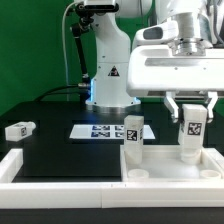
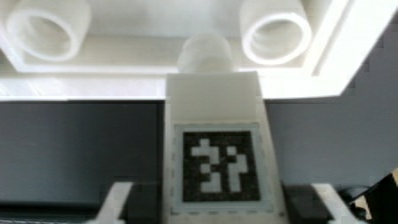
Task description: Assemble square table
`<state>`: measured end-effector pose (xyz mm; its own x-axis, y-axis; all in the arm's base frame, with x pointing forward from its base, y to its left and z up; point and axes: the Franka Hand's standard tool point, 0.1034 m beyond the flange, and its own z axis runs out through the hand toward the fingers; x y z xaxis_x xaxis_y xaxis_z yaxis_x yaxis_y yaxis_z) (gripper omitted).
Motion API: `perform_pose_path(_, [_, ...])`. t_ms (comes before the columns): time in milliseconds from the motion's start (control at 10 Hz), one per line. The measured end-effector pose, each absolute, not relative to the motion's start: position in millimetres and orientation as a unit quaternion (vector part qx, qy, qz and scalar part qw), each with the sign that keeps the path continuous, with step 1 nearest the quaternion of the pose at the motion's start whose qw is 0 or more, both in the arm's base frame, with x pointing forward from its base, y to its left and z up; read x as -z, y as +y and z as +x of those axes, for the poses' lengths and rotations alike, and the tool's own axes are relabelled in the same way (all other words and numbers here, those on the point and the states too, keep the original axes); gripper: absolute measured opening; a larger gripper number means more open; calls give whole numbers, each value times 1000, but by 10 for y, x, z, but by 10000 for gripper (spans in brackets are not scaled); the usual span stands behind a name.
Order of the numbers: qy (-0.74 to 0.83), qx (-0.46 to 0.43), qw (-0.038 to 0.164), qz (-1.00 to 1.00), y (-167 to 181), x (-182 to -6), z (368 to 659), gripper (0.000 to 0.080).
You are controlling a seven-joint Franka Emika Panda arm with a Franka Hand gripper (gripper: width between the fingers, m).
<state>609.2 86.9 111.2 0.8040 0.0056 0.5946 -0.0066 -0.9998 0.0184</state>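
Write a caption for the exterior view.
Gripper holds one tagged leg upright at a corner of the square top; another leg stands nearby.

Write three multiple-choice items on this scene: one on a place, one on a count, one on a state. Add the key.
1. Where does the loose leg lie? A) on the square top B) on the marker board C) on the black table, at the exterior view's left.
2. How many legs show in the exterior view? A) three B) one C) five.
3. How does the held leg sit in the pincer? A) flat B) upright C) steeply tilted.
Key: 1 C, it rests on the dark surface. 2 A, the loose leg, the standing leg and the held leg. 3 B, its long side runs vertically.
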Motion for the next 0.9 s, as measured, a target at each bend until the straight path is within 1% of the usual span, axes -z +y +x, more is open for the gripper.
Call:
perform_pose_path(100, [-1, -309, 12, 951, 846, -1026, 6070, 291])
perform_pose_path(200, [-1, -301, 10, 954, 825, -992, 6070, 291])
perform_pose_path(300, [-4, -300, 6, 954, 839, -1007, 6102, 291])
perform_pose_path(500, [-7, -303, -6, 953, 1017, -1041, 6154, 291])
perform_pose_path(600, [-3, -304, -8, 953, 1075, -1045, 6156, 291])
perform_pose_path(800, [1, -304, -12, 953, 1199, -1024, 6160, 291])
perform_pose_path(900, [2, -301, -11, 953, 1202, -977, 6148, 291])
